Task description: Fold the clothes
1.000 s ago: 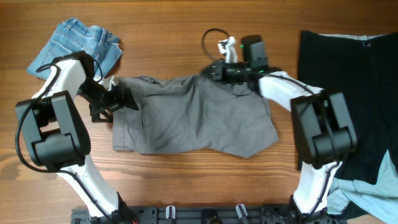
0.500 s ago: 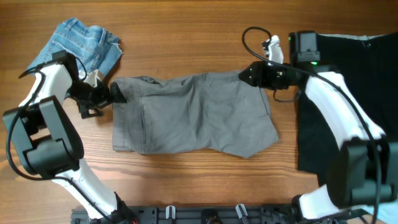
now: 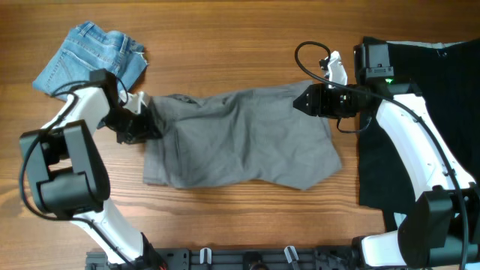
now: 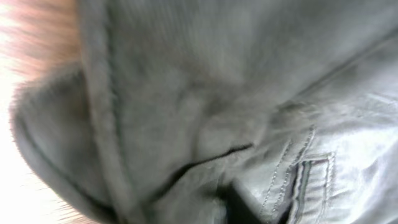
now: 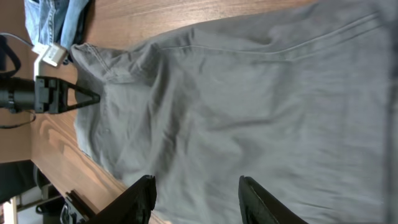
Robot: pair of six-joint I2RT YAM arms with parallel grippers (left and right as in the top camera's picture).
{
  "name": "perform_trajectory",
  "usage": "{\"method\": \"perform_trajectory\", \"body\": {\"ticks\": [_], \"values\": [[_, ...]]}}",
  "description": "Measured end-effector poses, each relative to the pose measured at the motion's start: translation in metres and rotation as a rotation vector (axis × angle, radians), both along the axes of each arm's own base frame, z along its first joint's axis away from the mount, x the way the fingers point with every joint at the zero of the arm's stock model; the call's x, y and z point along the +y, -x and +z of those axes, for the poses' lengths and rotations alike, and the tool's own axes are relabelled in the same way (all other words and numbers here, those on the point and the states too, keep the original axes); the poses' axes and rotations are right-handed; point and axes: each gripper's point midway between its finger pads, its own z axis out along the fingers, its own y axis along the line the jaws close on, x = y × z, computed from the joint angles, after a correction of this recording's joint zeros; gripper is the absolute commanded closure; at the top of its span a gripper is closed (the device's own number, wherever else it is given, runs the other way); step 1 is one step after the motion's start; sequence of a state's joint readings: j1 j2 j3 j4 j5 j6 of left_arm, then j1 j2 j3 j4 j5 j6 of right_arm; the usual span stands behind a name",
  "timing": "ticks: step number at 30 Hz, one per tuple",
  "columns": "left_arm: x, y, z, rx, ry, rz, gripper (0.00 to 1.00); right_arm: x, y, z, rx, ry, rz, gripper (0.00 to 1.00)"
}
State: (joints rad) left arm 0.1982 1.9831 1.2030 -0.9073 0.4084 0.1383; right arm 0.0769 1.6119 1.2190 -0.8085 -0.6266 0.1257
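Left claw [image 3: 141, 124] sits buried in the left end of the shorts [image 3: 240, 142], at mid-left of the overhead frame. Its wrist view is filled with bunched grey cloth and a belt loop [image 4: 311, 180]. The fingers are hidden, so I cannot tell whether it pinches the cloth or only presses into it.

The right claw [image 3: 304, 100] is spread and empty at the shorts' upper right corner. In its own view both fingers [image 5: 143, 193] hang apart above flat cloth with nothing between them.

The shorts lie sideways across the middle of the desk [image 3: 225, 45], waist to the left and legs to the right. They are mostly flat, rumpled only near the left claw.

The step in hand looks like tugging the shorts straight with the left claw alone. To do it well, the left grip should catch every layer of the waistband, not just the top one. The right claw should stay clear of the cloth meanwhile. The left claw should then pull gently, keeping the cloth taut so the shorts lie straight.
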Motion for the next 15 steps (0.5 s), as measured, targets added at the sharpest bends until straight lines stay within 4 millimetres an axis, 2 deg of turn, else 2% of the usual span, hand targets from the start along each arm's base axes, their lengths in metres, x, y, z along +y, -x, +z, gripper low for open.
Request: {"method": "perform_trajectory", "body": {"ticks": [4,6,8,10,15], "values": [[-0.012,0.017,0.001,0.084,0.044,-0.012,0.96,0.0,0.004,-0.001,0.018,0.001,0.0,0.55],[-0.012,0.032,0.004,0.181,0.042,-0.011,0.96,0.0,0.006,-0.002,0.029,0.002,0.0,0.55],[-0.006,0.045,0.016,0.281,0.018,-0.005,0.96,-0.001,0.007,-0.003,0.035,0.003,0.0,0.55],[0.007,0.046,0.041,0.35,-0.03,0.006,0.96,-0.001,0.007,-0.003,0.037,0.003,0.0,0.55],[0.042,0.015,0.113,0.293,-0.181,0.03,0.96,-0.001,0.008,-0.003,0.038,0.003,0.0,0.55]]}}
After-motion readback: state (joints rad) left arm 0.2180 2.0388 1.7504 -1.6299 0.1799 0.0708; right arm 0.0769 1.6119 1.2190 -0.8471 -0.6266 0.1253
